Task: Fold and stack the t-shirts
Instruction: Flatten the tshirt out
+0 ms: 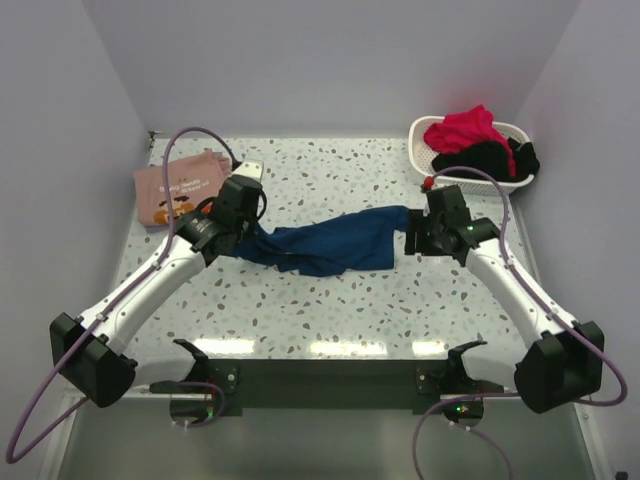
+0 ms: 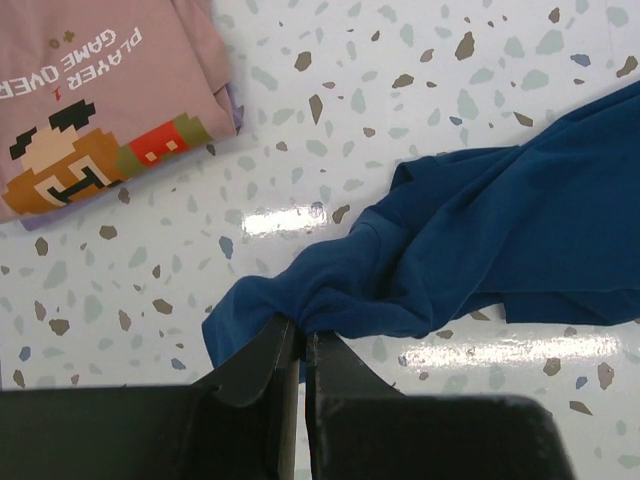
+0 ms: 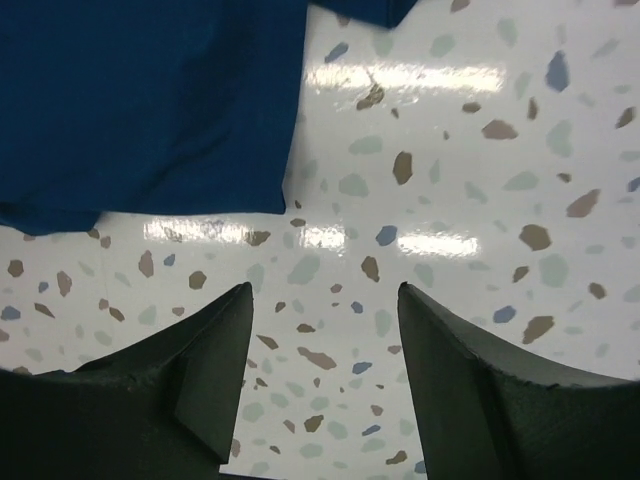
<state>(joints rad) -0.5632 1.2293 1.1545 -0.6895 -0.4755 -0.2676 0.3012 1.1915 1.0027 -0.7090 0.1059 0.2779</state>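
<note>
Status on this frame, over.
Left gripper shut on blue t-shirt, bunched end. Right gripper open, empty, off the cloth. Pink t-shirt folded, far left. Nothing blocking.

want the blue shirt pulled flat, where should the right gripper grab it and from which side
Grip the blue shirt by its right end, the flat corner ahead of the open right gripper, coming in low from the right. The left gripper pinches the bunched left end, so the opposite end likely stretches it out.
</note>
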